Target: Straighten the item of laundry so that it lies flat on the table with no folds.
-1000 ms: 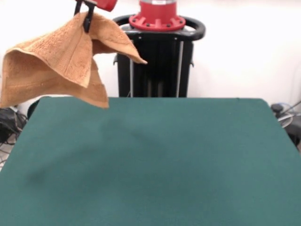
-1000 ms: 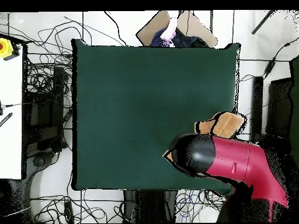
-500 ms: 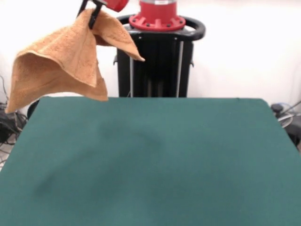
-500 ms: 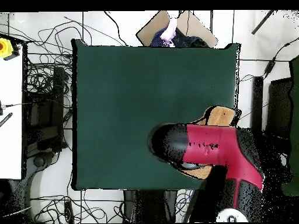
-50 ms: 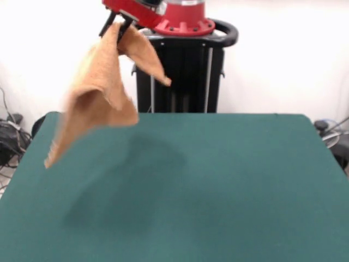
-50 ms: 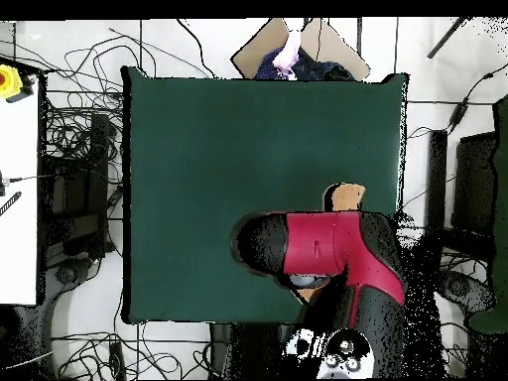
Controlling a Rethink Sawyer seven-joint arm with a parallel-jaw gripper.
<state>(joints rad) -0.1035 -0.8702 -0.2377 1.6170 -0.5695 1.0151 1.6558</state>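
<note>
The orange-tan item of laundry [image 5: 101, 93] hangs in the air, bunched and folded, swinging over the far left part of the green table [image 5: 218, 185]. My gripper [image 5: 116, 26] is shut on its top edge, high above the table's far side. One corner [image 5: 52, 161] trails down to the left, and a flap [image 5: 155, 65] sticks out to the right. From overhead the red arm [image 6: 327, 243] hides the gripper. Only a small piece of the item of laundry [image 6: 345, 195] peeks out beside it, over the table [image 6: 228, 149].
The black pedestal [image 5: 180, 71] stands behind the table's far edge. Tangled cables [image 6: 74, 149] lie on the floor around the table. A white bench [image 6: 18, 198] stands to one side, and a brown board [image 6: 317, 45] lies beyond the near edge.
The arm has swung a little further in over the table. The towel swung with it, closing up from a wide spread into a narrower hanging bundle whose low corner now dips over the table.
</note>
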